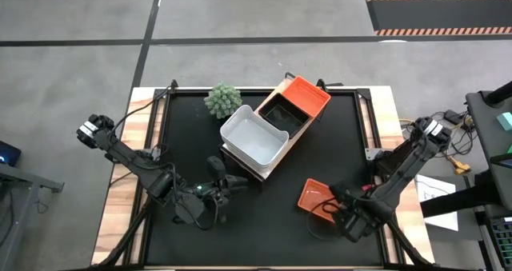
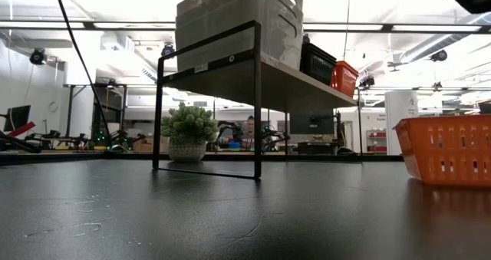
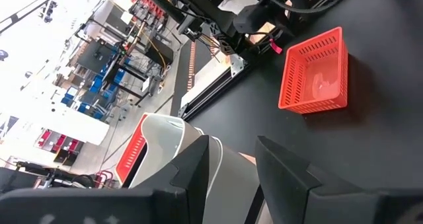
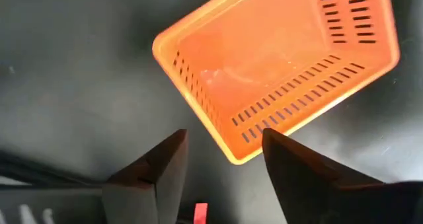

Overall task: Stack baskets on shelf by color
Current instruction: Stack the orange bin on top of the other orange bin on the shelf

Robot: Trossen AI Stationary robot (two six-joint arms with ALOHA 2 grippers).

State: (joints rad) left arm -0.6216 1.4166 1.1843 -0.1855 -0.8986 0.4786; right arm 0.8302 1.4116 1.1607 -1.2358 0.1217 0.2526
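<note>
On the shelf (image 1: 268, 163), which stands slantwise mid-table, are stacked white baskets (image 1: 254, 135), a black basket (image 1: 284, 115) and an orange basket (image 1: 306, 95). A second orange basket (image 1: 314, 197) rests flat on the table at the near right. My right gripper (image 4: 221, 171) hovers open above that loose basket's corner (image 4: 231, 151), fingers pointing down on either side of it without touching. My left gripper (image 3: 228, 178) is open with nothing between its fingers. It is held above the table near the shelf's near end and points roughly level toward the right.
A small green plant (image 1: 222, 100) stands at the far left of the shelf. In the low view the shelf's dark frame legs (image 2: 257, 99) rise from the table. Bare black tabletop (image 1: 264, 231) lies along the near edge between the arms.
</note>
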